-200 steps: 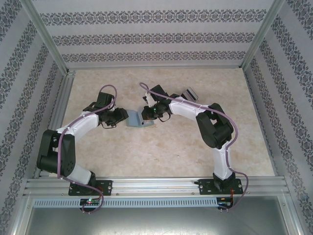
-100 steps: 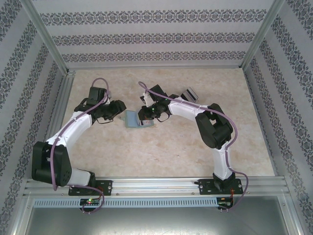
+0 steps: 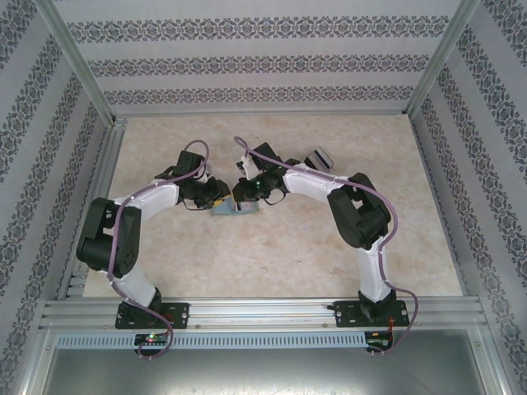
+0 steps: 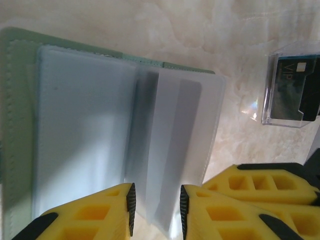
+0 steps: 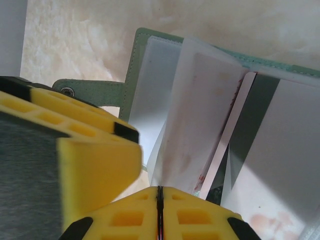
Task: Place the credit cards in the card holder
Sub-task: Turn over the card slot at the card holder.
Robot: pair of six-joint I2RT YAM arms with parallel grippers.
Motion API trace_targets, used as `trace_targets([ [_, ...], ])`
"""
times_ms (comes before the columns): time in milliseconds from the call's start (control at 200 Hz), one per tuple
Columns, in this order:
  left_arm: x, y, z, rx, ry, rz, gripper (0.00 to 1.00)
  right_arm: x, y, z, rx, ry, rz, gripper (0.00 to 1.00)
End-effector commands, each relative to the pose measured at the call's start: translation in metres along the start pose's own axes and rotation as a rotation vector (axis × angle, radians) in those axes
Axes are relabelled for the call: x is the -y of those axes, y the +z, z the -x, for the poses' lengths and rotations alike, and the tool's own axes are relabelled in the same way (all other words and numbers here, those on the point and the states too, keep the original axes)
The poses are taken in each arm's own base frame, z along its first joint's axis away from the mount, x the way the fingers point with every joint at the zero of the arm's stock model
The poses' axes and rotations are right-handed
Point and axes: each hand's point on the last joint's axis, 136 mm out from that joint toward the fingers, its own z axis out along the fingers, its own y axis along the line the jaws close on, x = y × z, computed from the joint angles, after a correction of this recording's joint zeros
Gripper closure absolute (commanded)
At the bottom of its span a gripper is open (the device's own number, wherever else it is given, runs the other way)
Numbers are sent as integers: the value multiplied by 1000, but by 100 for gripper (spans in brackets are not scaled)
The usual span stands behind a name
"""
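Top view, layout: the flat pale green folding card holder (image 3: 224, 208) lies open in the middle of the pale marbled counter (image 3: 272, 255). The left pincer (image 3: 216, 197) and right pincer (image 3: 244, 196) work over it from either side, just beside each other.
Top view, supply: a small clear plastic box (image 3: 319, 157) stands well apart, to the right rear.
Top view, risk: the two heads are crowded, so a bump could shove the light card holder across the counter.
Left wrist, pincer: part open, its yellow pads straddling the edge of a translucent plastic sleeve (image 4: 170, 150). I cannot tell whether the pads touch it.
Left wrist, cards: dark rectangular credit cards (image 4: 286, 92) wait in the clear box.
Left wrist, risk: slick film could slip out, or several leaves get caught together, closing the pocket.
Right wrist, pincer: almost shut, with a thin dark line in the seam that could be card or leaf.
Right wrist, card: a thin card seen edge-on (image 5: 225, 135) leans between raised leaves, apparently only partly in.
Right wrist, risk: pushing at this tilt may jam the card's corner against a leaf, buckle the sleeve, or miss the pocket.
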Motion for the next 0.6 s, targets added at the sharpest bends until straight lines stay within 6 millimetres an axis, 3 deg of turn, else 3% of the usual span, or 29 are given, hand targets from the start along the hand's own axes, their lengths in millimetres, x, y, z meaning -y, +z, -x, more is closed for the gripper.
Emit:
trace_targets([
  [0, 16, 3, 9, 20, 27, -41, 68, 4, -3, 6, 15, 14, -2, 89],
  [185, 13, 13, 8, 5, 22, -37, 70, 5, -4, 5, 12, 12, -4, 89],
  [380, 7, 23, 7, -14, 16, -30, 90, 11, -9, 5, 25, 23, -14, 88],
  [594, 6, 26, 4, -12, 15, -26, 93, 31, -18, 0, 32, 49, -62, 87],
])
